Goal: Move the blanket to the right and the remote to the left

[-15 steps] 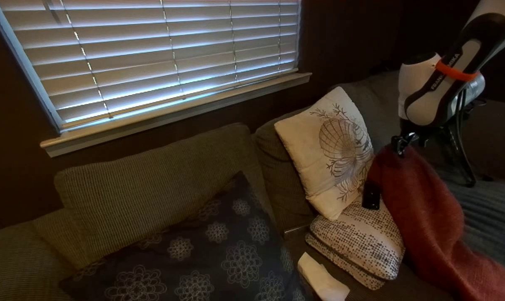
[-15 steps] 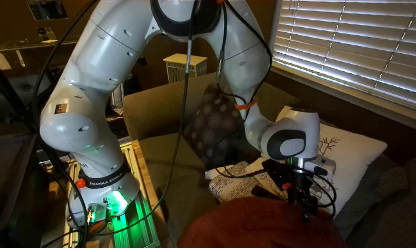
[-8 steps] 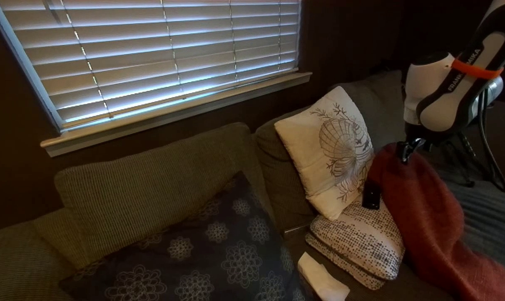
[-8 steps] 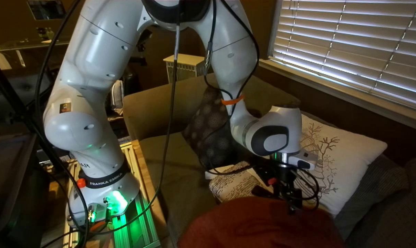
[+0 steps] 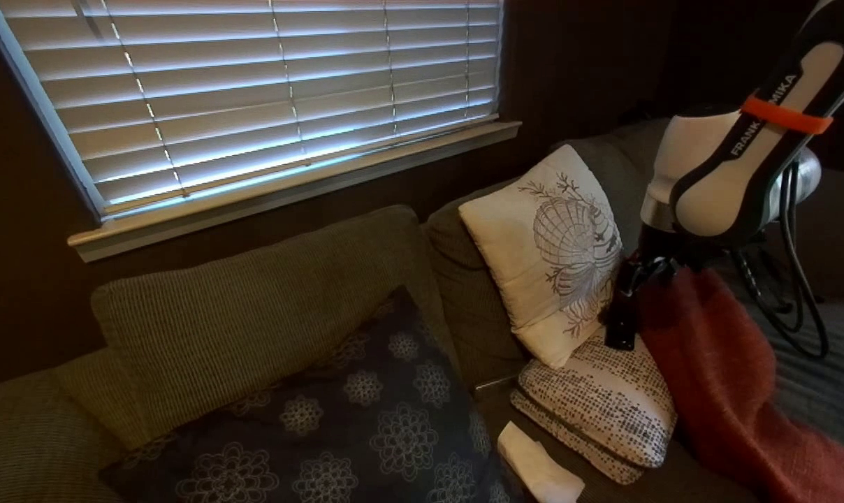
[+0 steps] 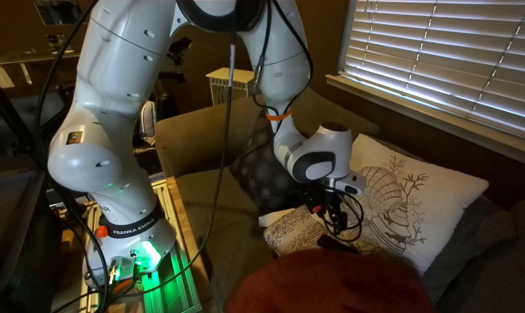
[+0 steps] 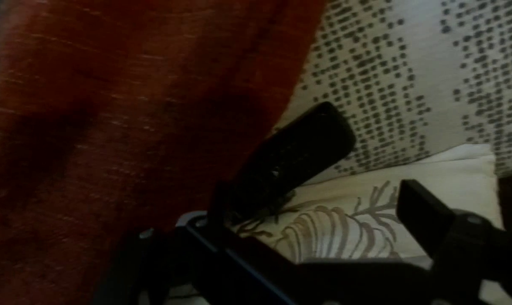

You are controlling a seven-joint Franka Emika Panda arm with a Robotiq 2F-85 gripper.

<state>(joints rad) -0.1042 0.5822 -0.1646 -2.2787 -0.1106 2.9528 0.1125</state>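
Observation:
The red blanket [image 5: 729,377] drapes over the sofa beside the dotted pillow; it also shows in an exterior view [image 6: 332,282] and fills the left of the wrist view [image 7: 124,127]. The black remote [image 5: 620,334] lies on the dotted pillow at the blanket's edge; it also shows in an exterior view [image 6: 332,242] and the wrist view [image 7: 300,150]. My gripper [image 7: 317,199] is open, with nothing between its fingers. It hovers close to the remote's near end; its left finger overlaps that end in the wrist view. Whether it touches cannot be told.
A white shell pillow [image 5: 562,244] leans on the backrest right behind the remote. Dotted pillows [image 5: 597,405] lie stacked below it. A white cloth [image 5: 537,464] and a dark floral pillow [image 5: 366,419] lie further along the sofa. A window sill [image 5: 296,185] runs behind.
My gripper has moved off the top of the blanket toward the remote, leftward in both exterior views. The remote has not moved.

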